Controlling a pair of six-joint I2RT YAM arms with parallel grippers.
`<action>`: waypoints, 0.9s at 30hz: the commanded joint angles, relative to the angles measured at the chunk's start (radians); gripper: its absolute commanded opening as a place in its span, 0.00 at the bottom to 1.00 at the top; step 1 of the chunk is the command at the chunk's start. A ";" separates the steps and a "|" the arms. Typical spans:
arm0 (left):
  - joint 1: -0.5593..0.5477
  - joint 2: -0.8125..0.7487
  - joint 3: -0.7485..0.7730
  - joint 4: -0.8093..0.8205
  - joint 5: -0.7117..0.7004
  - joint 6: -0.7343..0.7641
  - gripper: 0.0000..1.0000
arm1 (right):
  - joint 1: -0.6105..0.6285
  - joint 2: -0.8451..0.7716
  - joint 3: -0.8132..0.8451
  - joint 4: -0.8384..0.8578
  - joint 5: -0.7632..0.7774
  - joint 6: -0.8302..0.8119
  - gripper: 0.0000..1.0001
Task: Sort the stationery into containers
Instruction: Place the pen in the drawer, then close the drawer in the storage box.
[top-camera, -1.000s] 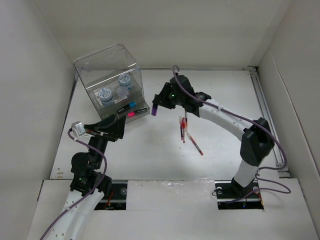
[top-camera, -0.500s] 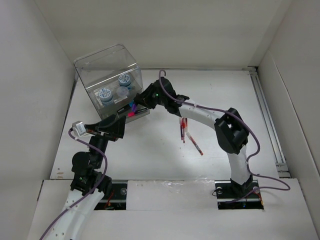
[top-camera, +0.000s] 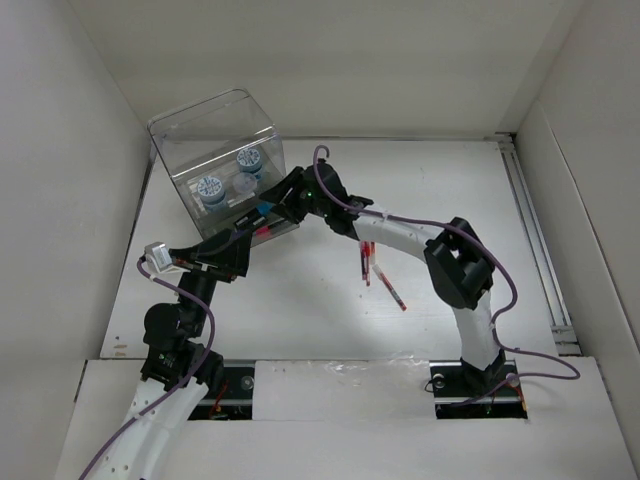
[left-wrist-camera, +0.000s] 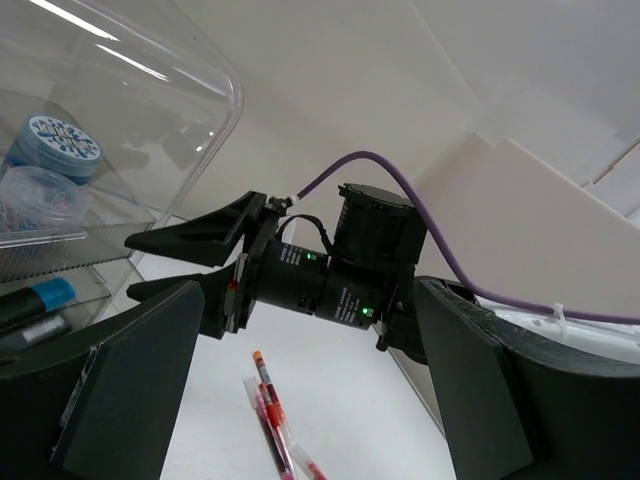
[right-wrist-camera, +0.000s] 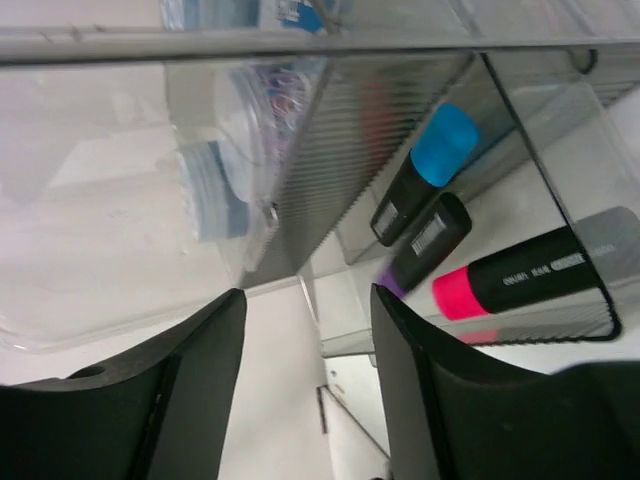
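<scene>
- The dark marker with a purple end (right-wrist-camera: 428, 243) lies flat in a front drawer of the clear box (top-camera: 215, 130).
- A blue-topped marker (right-wrist-camera: 425, 170) lies just beside it, and a pink-topped marker (right-wrist-camera: 530, 272) lies on its other side, closer to the camera.
- I cannot tell if all three share one drawer.
- Two blue-and-white rolls (top-camera: 209, 189) stand inside the box, on the shelf above the drawers.
- The red pens (top-camera: 368, 262) lie in a loose bunch on the white table (top-camera: 300, 330), well apart from the box.
- The box stands at the far left of the table, with its drawers facing the arms.
- The right gripper (left-wrist-camera: 140, 266) is at the front of the drawers, pointing at the markers.
- Its two fingers are apart and there is nothing between them. It holds no marker.
- The right arm (top-camera: 455, 270) reaches across the table, right over the red pens.
- The left gripper (top-camera: 243, 252) sits near the front corner of the box, low and close to the drawers.
- Its fingers are spread wide and it holds nothing.
- It points at the right gripper.
</scene>
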 joint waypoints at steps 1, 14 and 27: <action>-0.004 0.006 -0.008 0.050 -0.003 -0.001 0.84 | 0.022 -0.085 -0.033 0.064 0.019 -0.045 0.58; -0.004 0.006 -0.008 0.050 -0.003 -0.001 0.83 | 0.101 -0.063 -0.167 0.090 -0.127 -0.286 0.00; -0.004 0.006 -0.008 0.050 -0.005 -0.001 0.83 | 0.091 0.095 -0.002 -0.044 -0.050 -0.377 0.00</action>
